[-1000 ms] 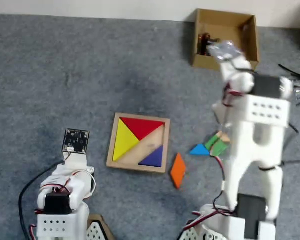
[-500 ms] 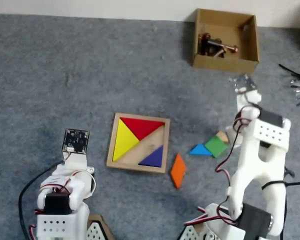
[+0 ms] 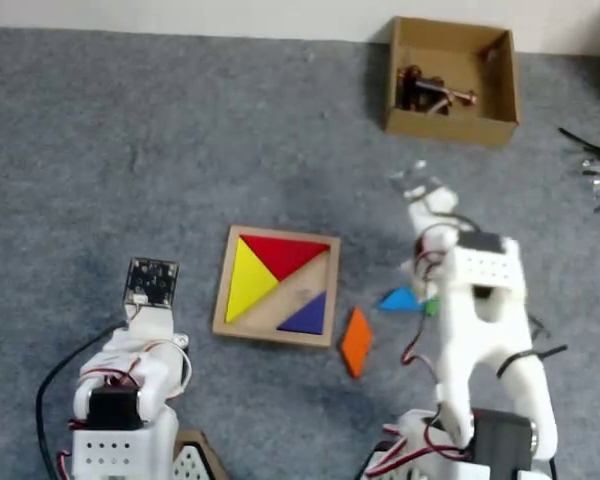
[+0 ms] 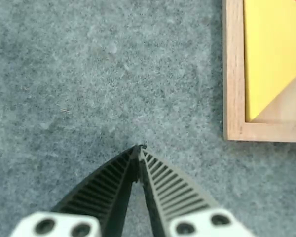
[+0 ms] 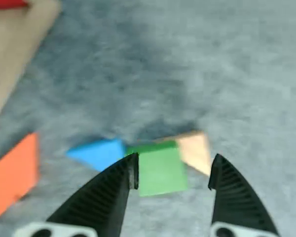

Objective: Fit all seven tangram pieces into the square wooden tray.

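Right pincer (image 5: pixel 173 170) spread open above the green square (image 5: pixel 160 170), which lies on the grey tabletop (image 3: pixel 130 150) between the blue triangle (image 5: pixel 98 153) and the tan triangle (image 5: pixel 195 150). Left pincer (image 4: pixel 138 148) closed tip to tip, just beside the wooden tray (image 3: pixel 275 336) holding yellow (image 3: pixel 248 280), red (image 3: pixel 280 252) and purple (image 3: pixel 305 316) pieces.
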Controlling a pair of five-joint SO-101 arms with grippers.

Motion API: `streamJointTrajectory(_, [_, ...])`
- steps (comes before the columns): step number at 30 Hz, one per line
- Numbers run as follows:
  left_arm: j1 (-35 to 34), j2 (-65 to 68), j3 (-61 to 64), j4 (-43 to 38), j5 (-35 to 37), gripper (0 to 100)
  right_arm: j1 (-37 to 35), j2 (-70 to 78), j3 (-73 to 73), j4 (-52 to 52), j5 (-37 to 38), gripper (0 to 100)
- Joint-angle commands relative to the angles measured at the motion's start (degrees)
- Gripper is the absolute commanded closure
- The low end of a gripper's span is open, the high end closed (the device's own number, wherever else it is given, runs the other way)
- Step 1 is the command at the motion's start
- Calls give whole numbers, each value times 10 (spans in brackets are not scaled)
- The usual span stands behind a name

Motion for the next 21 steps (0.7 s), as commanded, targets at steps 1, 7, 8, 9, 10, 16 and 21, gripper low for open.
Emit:
streamJointTrajectory(1, [7,-6,10,2,1,995,-56,-26,24,-10,4,773])
streamJointTrajectory(7, [7,-6,10,2,1,995,-118,-28,67,-10,-83,773])
streamJointTrajectory(8, [7,-6,10,2,1,995,-121,-28,68,-10,-109,773])
streamJointTrajectory(9, [7,-6,10,2,1,995,-121,-28,68,-10,-131,773])
streamJointTrajectory(10, [7,-6,10,2,1,995,-121,-28,68,-10,-155,773])
streamJointTrajectory(16, [7,-6,10,2,1,995,-131,-28,72,-11,-356,773])
streamJointTrajectory(21, [7,-6,10,2,1,995,-167,-29,72,-10,-441,773])
